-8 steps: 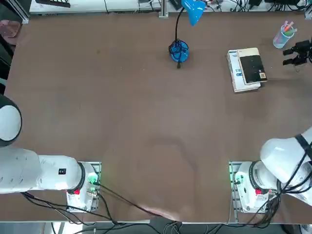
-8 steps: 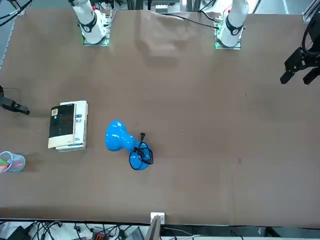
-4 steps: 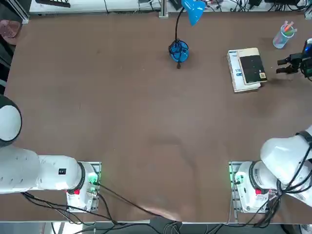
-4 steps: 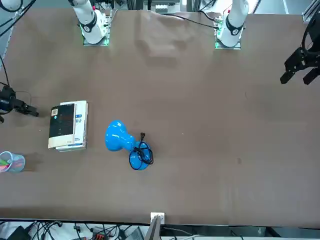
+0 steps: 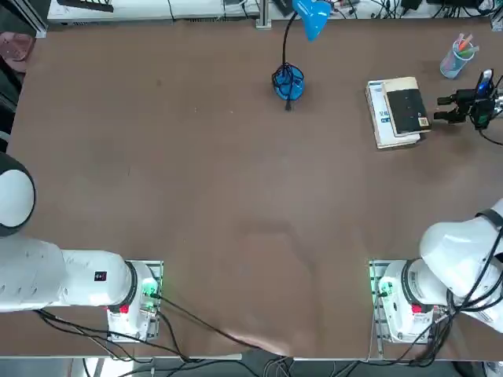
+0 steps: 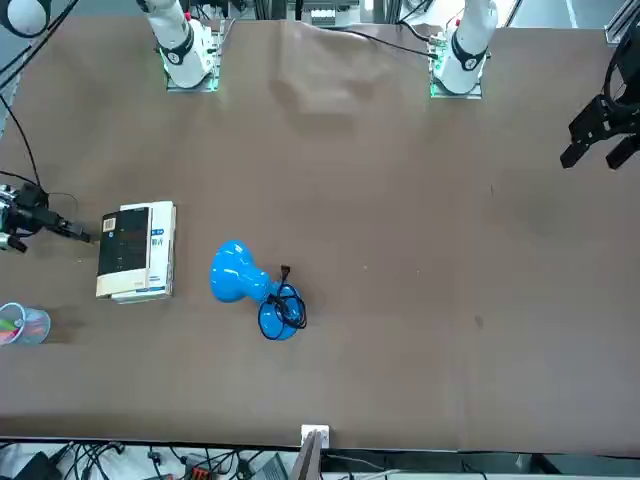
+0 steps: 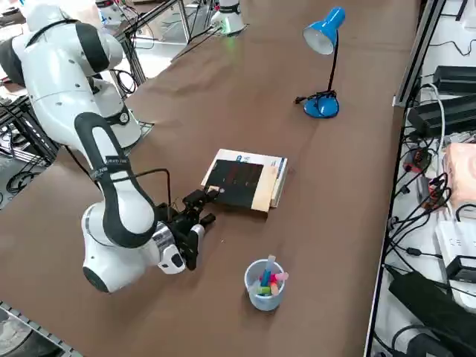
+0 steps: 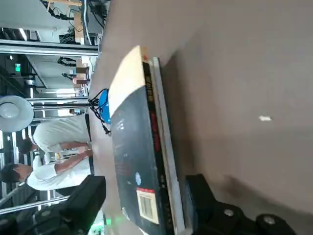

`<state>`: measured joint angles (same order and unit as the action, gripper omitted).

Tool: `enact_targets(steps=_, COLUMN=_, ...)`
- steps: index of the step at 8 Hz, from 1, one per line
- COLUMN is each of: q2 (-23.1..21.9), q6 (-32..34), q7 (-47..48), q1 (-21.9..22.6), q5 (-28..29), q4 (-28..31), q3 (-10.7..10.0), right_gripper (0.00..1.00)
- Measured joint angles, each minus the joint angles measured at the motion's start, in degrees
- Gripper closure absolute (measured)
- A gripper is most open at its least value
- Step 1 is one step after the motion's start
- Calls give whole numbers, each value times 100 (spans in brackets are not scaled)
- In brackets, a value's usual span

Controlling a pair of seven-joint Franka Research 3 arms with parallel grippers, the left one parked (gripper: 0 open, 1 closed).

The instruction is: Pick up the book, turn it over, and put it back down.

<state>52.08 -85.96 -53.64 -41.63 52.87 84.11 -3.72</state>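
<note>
My jaws are black, on a black right gripper (image 5: 445, 108) whose arm is glossy white with black joints. The book (image 5: 406, 110) I face has a black cover with a cream band along one edge, a white barcode label and small reddish print on its black spine. It lies on a second book (image 7: 262, 161), white with blue lettering. The surface (image 5: 204, 181) is plain dull brown, with no pattern. The desk lamp (image 7: 324, 44) is bright blue with a thin black stem and a black cord coiled on its base. The cup (image 7: 265, 286) is clear pale blue, holding pink, green and orange markers. My base glows green
</note>
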Motion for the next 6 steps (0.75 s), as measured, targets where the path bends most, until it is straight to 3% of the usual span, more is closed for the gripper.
enact_targets(steps=3, q2=188, q6=-10, q7=283, q1=3, q5=90, q4=-135, q3=25, right_gripper=4)
enact_targets(steps=6, q2=363, q6=-17, q7=364, q1=30, q5=228, q4=-242, q3=217, right_gripper=3)
